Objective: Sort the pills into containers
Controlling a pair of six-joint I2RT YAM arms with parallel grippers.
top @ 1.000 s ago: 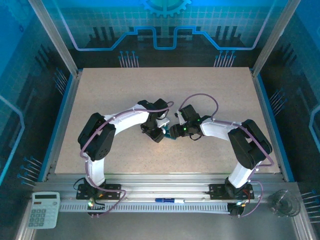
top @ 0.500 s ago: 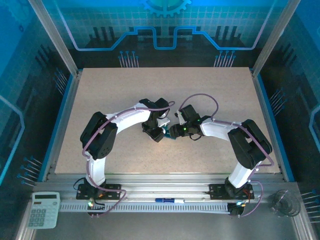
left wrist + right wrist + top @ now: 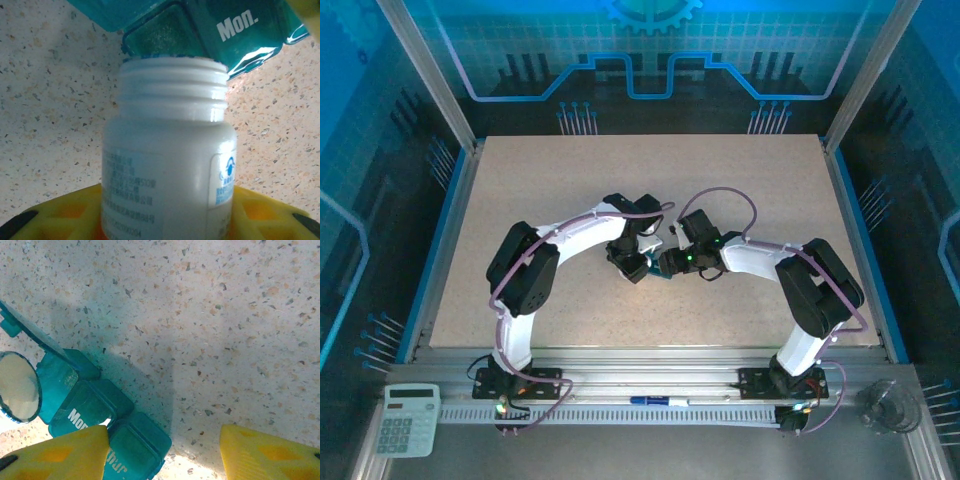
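pill box: 1 | white bottle: 1 | calculator: 1 | pen: 1

Pill box half hidden behind white bottle

table: beige speckled top
on table: teal pill box, near the middle, one lid up, "Mon." lid down
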